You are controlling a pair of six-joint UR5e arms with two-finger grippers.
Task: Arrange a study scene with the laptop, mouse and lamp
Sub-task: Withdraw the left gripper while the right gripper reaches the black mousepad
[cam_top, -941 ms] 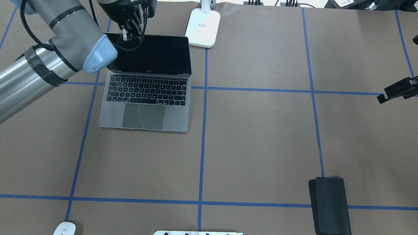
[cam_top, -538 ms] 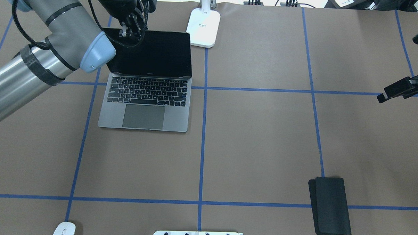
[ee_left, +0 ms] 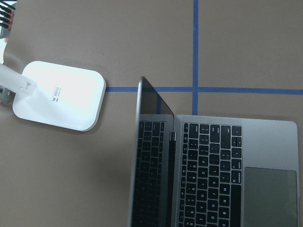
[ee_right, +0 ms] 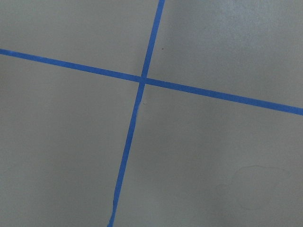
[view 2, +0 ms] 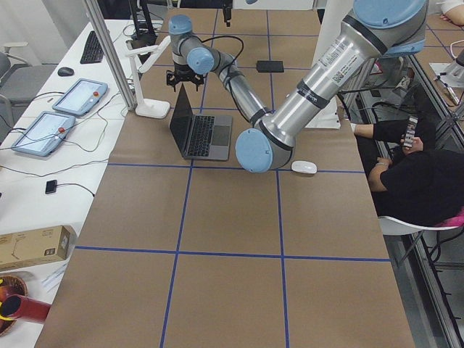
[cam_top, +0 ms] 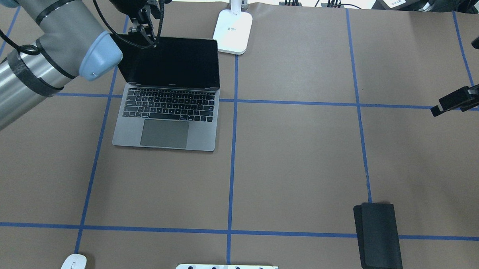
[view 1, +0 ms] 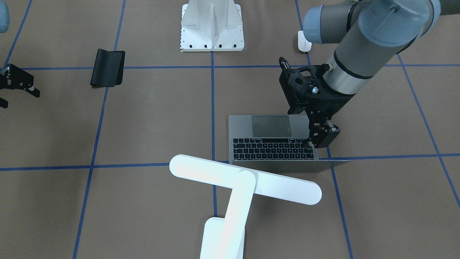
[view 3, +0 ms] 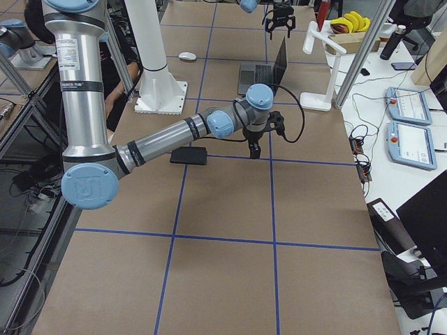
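Left tool [cam_top: 145, 24] is seen with fingers spread, nothing held, just above the upper-left corner of the raised lid of the laptop [cam_top: 166, 122], which is set open in the upper left of the overhead frame. Right tool [view 1: 16, 94] is also spread and empty, parked at the left edge of the front-facing frame.

Risks, as judged:
- lid could be clipped by a finger or the looped cable if the left tool is pulled off sideways, so the laptop gets tipped or dragged
- lamp [view 1: 244, 180] base is just beside the lid's right corner, so a lid pushed further back could be knocked against it
- mouse [cam_top: 73, 263] is left at the bottom-left edge of the worktop [cam_top: 294, 152], well apart from the laptop; it is glossy, so it could be squeezed out of a grasp and sent off the edge
- black mat [cam_top: 379, 235] could be taken for the mouse

Writing: a small printed label is seen on the lamp base, not readable; key legends are too small; no logo can be made out on the laptop
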